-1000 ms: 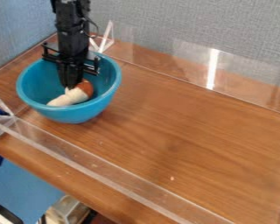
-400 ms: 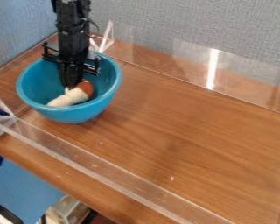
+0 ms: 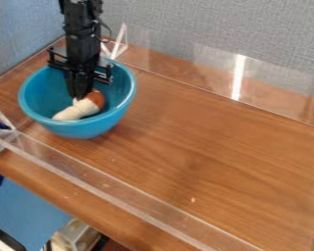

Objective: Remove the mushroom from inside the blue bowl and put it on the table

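The blue bowl [image 3: 48,123] stands at the left end of the table [image 3: 212,127], near the back wall. Inside it lies the mushroom [image 3: 81,106] on its side, cream stem toward the front left, reddish-brown cap toward the right. My black gripper [image 3: 81,92] reaches straight down into the bowl, and its fingertips are closed together on the mushroom where stem meets cap. The arm above it hides part of the bowl's far rim.
Low clear acrylic walls [image 3: 68,181] run along the table's front, left and back edges. A grey-blue fabric wall stands behind. The wood surface stretches out to the right of the bowl.
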`<state>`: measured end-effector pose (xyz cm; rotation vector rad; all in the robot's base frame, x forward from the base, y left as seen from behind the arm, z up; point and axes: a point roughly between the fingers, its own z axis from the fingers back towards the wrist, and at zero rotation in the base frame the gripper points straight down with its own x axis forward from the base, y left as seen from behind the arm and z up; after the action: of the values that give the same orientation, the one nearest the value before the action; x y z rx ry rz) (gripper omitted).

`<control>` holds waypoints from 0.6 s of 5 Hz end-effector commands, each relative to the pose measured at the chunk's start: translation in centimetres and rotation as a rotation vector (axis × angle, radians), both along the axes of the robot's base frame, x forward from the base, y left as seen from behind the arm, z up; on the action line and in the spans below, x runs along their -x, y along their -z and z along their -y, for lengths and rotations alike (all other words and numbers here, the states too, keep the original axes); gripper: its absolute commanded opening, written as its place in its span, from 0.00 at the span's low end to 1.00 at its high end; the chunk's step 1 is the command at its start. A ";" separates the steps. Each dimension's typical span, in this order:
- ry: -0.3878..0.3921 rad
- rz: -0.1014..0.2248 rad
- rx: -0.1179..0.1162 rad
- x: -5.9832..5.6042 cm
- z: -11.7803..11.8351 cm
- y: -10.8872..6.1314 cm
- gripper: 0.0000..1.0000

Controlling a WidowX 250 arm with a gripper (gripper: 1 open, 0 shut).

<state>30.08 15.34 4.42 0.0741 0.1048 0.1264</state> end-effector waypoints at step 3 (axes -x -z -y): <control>-0.010 -0.001 -0.014 -0.1 0.1 -0.4 0.00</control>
<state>29.94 15.37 4.45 0.0784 0.1203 0.1305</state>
